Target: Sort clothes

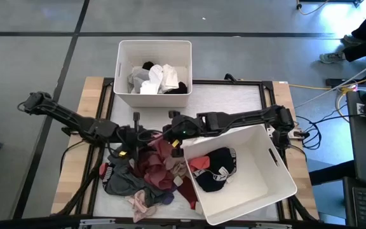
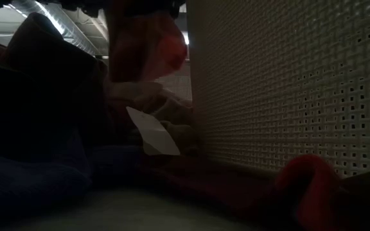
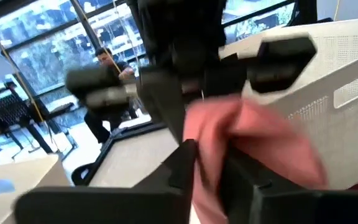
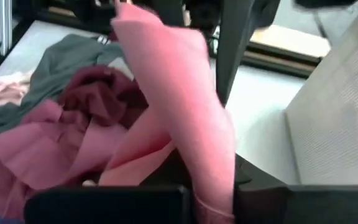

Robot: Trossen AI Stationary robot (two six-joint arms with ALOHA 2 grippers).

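A pink garment (image 1: 159, 149) hangs above the pile of clothes (image 1: 142, 178) in the table's middle, stretched between my two grippers. My right gripper (image 1: 171, 132) comes from the right and is shut on it (image 4: 173, 81). My left gripper (image 1: 138, 135) comes from the left. Its fingers (image 3: 182, 165) stand slightly apart with the pink cloth (image 3: 253, 130) between them. The pile holds maroon, grey, pink and dark pieces lying on the table mat. In the low view the pink garment (image 2: 143, 45) hangs beside the near bin's wall. My right gripper pinches a bunched fold of the pink garment (image 4: 213, 186) between its two fingers, slanting down from the table's right side. The cloth runs as a band from the fingers toward the left gripper, lifted above the pile. My left gripper has the pink cloth (image 3: 204, 162) between its parted fingers, coming level from the left. Whether the fingers still touch it, I cannot tell.
A white bin (image 1: 122, 70) at the far edge holds white, grey and black pieces. A second white bin (image 1: 278, 172) stands askew at the near right with black and red pieces. Its mesh wall (image 2: 288, 83) is close beside the grippers. A person shows beyond the table (image 3: 107, 62).
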